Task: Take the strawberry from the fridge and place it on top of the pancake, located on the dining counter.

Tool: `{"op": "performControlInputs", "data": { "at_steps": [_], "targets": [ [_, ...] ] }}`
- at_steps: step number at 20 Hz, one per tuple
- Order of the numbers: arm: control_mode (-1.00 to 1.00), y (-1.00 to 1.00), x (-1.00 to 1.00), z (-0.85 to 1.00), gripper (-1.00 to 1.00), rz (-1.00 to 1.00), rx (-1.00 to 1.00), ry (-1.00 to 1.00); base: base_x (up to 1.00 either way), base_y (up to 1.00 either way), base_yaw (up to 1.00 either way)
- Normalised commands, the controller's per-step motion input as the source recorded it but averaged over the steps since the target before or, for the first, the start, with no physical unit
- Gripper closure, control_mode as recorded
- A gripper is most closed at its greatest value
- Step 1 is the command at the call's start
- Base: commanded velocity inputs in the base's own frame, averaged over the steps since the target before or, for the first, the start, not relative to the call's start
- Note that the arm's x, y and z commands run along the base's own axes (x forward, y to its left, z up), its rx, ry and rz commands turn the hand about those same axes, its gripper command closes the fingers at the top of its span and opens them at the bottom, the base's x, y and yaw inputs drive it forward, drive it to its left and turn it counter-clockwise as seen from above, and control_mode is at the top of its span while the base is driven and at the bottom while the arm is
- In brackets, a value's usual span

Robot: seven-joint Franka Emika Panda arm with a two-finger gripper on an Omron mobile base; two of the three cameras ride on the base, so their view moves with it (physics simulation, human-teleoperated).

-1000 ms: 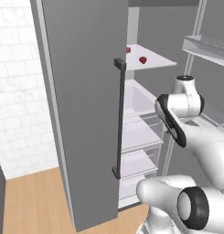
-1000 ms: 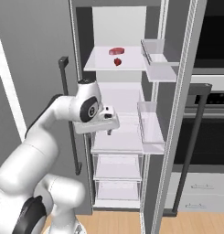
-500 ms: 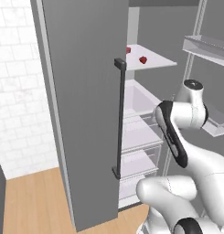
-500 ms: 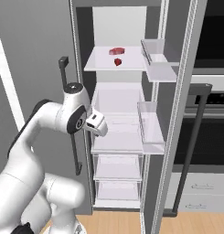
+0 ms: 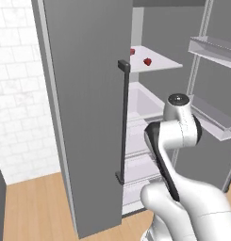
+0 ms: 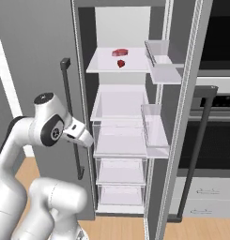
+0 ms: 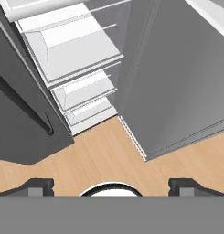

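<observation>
A: Since a second ago the arm has swung its hand lower and over toward the left door; the strawberry [image 6: 120, 63] hasn't budged on its shelf.

B: And the claw [image 7: 111, 185]?

A: In the hand view its two dark fingertips [image 7: 38, 186] sit far apart at 7 and 5 o'clock, so the jaws stand wide, with nothing between them. Below them lies the wooden floor [image 7: 104, 155].

B: What's past the floor in that view?

A: The bottom edges of both fridge doors, then the white drawers [image 7: 81, 57] stacked toward 11 o'clock.

B: From the base cameras?

A: In the right base view the white hand points toward the drawers from 9 o'clock, beside the left door's dark bar handle [image 6: 72, 117]. The fridge [image 6: 121, 28] stands open, only the right door swung to the side.

B: So where's the berry?

A: On the top white shelf [image 6: 102, 65], around 12 o'clock in the right base view, well above the hand. Just behind it lies a flatter red item [image 6: 119, 52]. In the left base view the strawberry [image 5: 147, 61] shows at about 1 o'clock, beyond the left door's edge.
</observation>
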Motion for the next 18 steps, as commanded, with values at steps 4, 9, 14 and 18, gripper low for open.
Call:
{"op": "performControlInputs", "data": {
  "at_steps": [4,9,14,18],
  "targets": [
    [-1.00,0.41,-0.39,0.00,-1.00,0.23,0.00,0.20,0.00,0.00,0.00],
    [-1.00,0.32,-0.25,0.00,-1.00,0.09,0.00,0.08,0.00,0.00,0.00],
    [-1.00,0.00,-0.02,0.00,-1.00,0.00,0.00,0.00,0.00,0.00,0.00],
    [-1.00,0.00,0.00,0.00,-1.00,0.00,0.00,0.00,0.00,0.00,0.00]
  ]
}}
